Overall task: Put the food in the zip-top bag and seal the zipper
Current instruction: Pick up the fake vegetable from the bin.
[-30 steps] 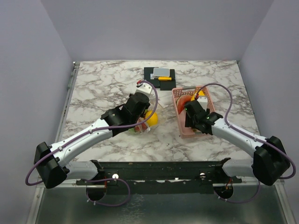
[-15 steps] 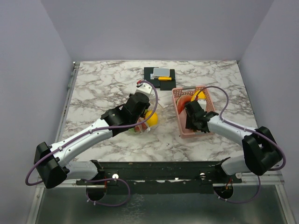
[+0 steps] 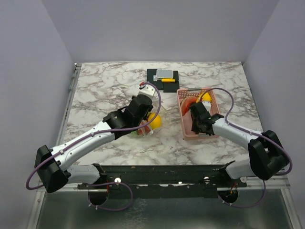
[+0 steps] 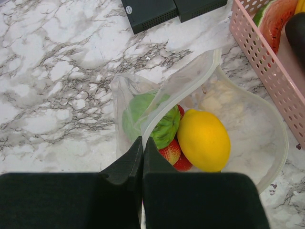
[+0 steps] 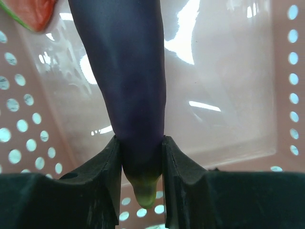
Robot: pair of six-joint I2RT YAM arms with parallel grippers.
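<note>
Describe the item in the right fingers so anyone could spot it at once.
Look in the pink basket right of the bag. Between the right fingers is the eggplant: long, dark purple, green-tipped, unlike the red watermelon slice beside it.

White arms, black joints, purple cables, matte black left pincer, right pincer

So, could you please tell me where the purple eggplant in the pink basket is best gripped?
At its narrow neck by the green tip, tool coming in end-on along its length: the purple eggplant thickens farther up, and the right tool straddles that neck.
</note>
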